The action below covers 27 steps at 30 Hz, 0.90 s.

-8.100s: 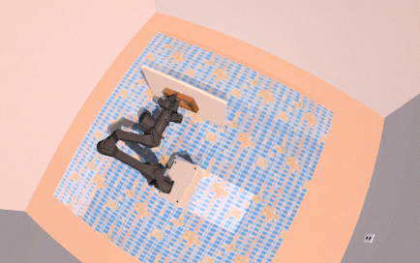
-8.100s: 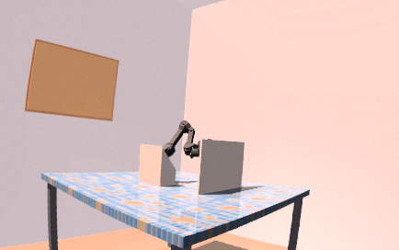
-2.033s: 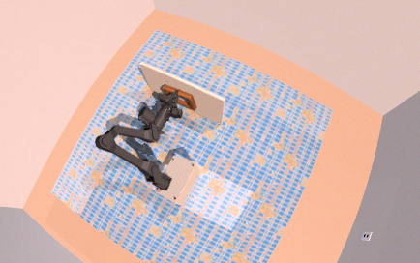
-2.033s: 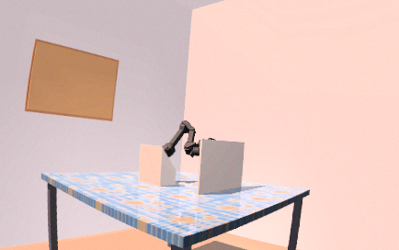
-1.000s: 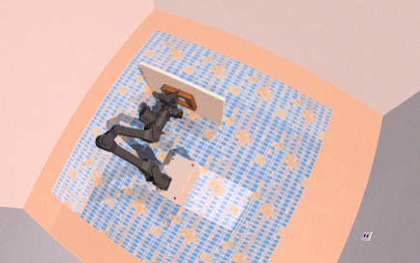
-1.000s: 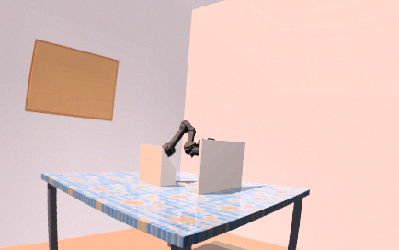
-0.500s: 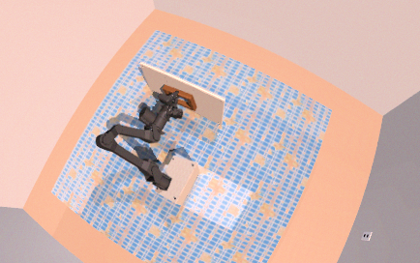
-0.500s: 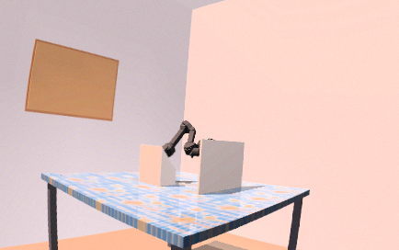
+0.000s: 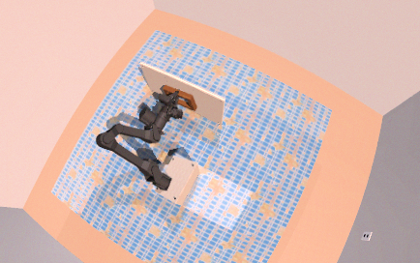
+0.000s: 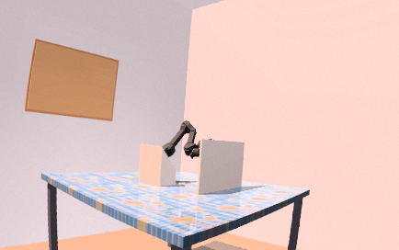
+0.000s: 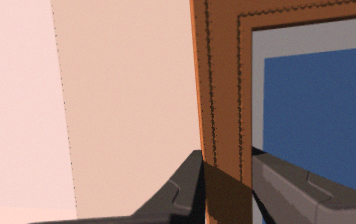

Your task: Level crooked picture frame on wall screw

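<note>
The picture frame point(image 9: 191, 102) point(image 11: 226, 100) is brown with stitch-like dark lines, a grey-white mat and a blue picture. It is at the front face of the upright pale wall panel point(image 9: 208, 99) point(image 10: 222, 167) point(image 11: 130, 100). My gripper point(image 11: 222, 156) is shut on the frame's left side bar, one finger at its outer edge and one at its inner edge. In the wrist view the frame's top edge rises a little to the right, and its left bar leans slightly. The screw and the notched strip are hidden. In the exterior view the panel hides the frame.
The arm's pale box-shaped base point(image 9: 181, 179) point(image 10: 152, 165) stands on the table with the blue patterned top point(image 9: 242, 140) point(image 10: 115, 195). The arm reaches from it to the panel. A brown board point(image 10: 71, 80) hangs on the room wall.
</note>
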### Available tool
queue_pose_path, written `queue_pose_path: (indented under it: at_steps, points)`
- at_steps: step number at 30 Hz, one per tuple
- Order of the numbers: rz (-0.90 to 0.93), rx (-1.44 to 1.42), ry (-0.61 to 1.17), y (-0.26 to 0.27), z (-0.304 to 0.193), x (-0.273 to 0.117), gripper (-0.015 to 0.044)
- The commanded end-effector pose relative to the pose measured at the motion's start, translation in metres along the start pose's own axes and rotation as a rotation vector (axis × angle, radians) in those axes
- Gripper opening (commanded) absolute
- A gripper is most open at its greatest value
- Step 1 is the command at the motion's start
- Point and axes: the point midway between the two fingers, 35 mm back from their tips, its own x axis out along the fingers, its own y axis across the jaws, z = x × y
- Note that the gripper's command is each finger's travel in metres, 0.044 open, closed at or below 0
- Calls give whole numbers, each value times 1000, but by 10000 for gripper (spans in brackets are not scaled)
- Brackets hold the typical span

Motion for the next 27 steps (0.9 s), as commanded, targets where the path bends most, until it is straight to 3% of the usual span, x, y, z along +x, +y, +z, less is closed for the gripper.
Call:
queue_pose_path:
  at_steps: [1, 27]
  points:
    - [-2, -1, 0, -1, 0, 0, 0]
    - [-1, 99, -1, -1, 0, 0, 0]
